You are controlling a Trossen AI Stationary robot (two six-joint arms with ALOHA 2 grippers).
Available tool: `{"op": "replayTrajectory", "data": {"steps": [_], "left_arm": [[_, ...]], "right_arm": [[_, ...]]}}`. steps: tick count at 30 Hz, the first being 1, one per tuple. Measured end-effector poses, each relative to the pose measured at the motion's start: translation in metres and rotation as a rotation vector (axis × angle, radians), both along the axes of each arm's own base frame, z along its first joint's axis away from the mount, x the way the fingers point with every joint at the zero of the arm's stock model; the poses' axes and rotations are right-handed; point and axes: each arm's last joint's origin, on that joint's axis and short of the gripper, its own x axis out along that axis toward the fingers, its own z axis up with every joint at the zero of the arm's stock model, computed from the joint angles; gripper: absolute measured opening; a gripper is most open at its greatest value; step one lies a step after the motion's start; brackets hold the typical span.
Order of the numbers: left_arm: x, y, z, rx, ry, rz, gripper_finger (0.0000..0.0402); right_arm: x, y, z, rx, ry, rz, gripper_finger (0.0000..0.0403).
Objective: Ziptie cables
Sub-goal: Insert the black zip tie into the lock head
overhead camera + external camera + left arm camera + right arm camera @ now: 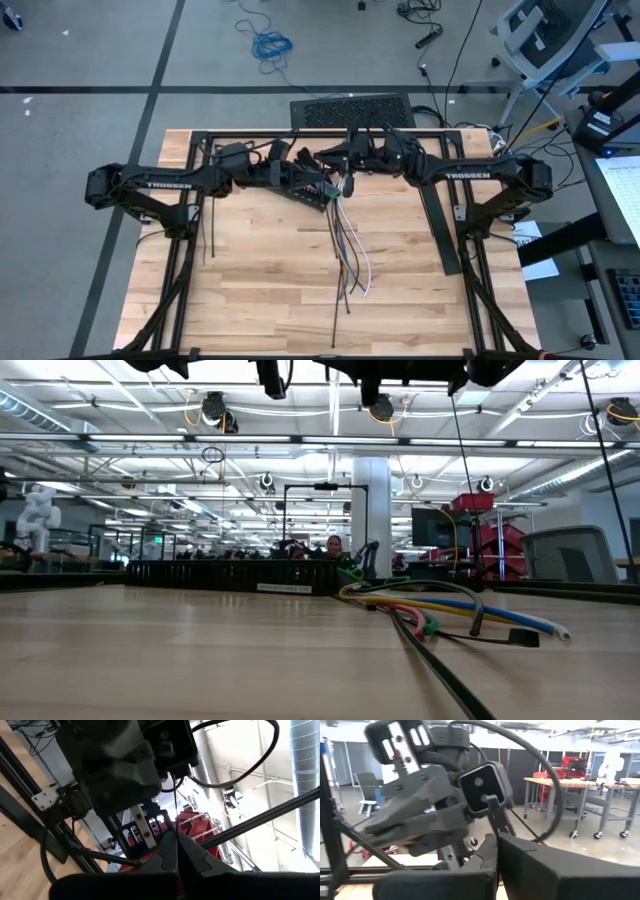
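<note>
Wooden table (260,260), cables (350,250) fanned loose, unbound; left claw (325,192) and right claw (335,158) both closed together above; tying seemingly outstanding.

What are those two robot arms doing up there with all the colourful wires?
Both arms are raised above the far middle of the wooden table, facing each other closely. The left gripper is shut on a thin dark ziptie; the right gripper is shut too, though what it holds is unclear. The cables lie on the table, their far ends reaching up under the grippers. More dark zipties lie near the left arm.
</note>
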Motion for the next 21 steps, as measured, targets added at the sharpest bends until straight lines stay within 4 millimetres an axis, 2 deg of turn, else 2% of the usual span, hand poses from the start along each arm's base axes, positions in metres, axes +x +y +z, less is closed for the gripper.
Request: {"op": "replayTrajectory", "data": {"steps": [8, 21], "left_arm": [[0.0003, 0.0000, -0.0015, -0.003, 0.015, -0.001, 0.0000], [0.0003, 0.0000, -0.0013, -0.005, 0.014, 0.010, 0.0000]], "right_arm": [[0.0018, 0.0087, -0.0001, -0.007, 0.001, 0.028, 0.0000], [0.0020, 0.0076, -0.0028, -0.009, 0.029, 0.015, 0.0000]]}}
